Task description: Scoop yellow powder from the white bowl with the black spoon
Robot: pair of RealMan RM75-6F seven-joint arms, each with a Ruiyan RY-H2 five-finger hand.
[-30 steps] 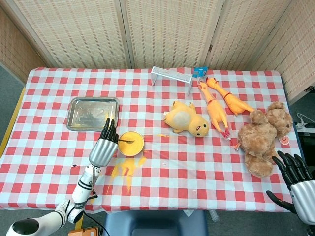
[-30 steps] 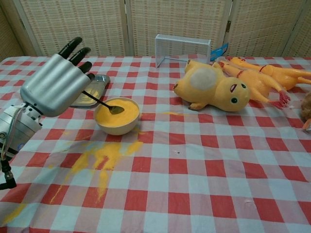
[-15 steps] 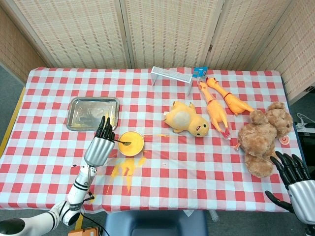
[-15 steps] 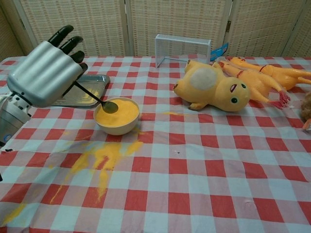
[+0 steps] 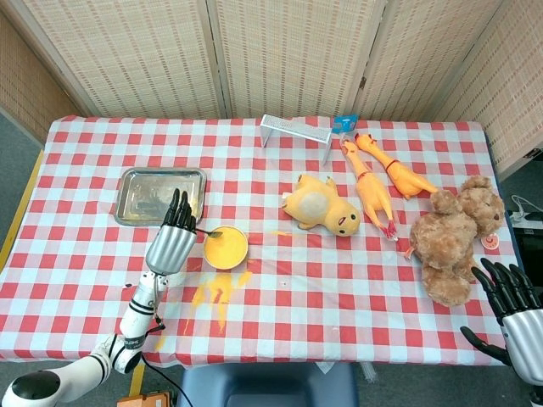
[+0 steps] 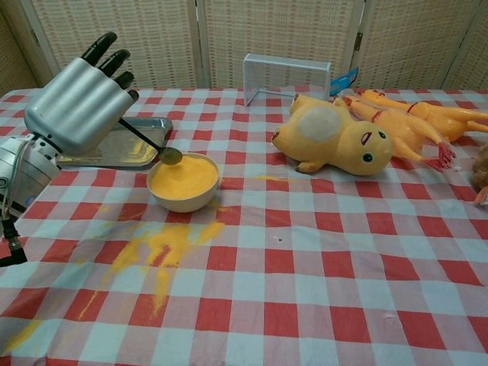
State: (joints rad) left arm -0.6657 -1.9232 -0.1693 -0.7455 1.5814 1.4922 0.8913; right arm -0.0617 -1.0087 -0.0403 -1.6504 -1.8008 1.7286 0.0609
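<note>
The white bowl (image 5: 226,248) (image 6: 184,182), full of yellow powder, stands left of the table's middle. My left hand (image 5: 171,240) (image 6: 82,105) holds the black spoon (image 5: 207,232) (image 6: 149,143) by its handle. The spoon's bowl carries a little yellow powder and hangs just above the white bowl's far-left rim. At the lower right corner of the head view my right hand (image 5: 514,314) is off the table's edge with its fingers spread and nothing in it; the chest view does not show it.
Spilled yellow powder (image 5: 218,291) (image 6: 158,252) lies in front of the bowl. A metal tray (image 5: 161,194) (image 6: 116,149) sits behind my left hand. A yellow duck toy (image 5: 321,204), rubber chickens (image 5: 373,186), a teddy bear (image 5: 453,236) and a white wire rack (image 5: 296,131) fill the right and back.
My left hand has lifted the spoon out of the powder and drawn it back to the left, so its bowl now hangs over the white bowl's rim. The right hand shifted slightly.
</note>
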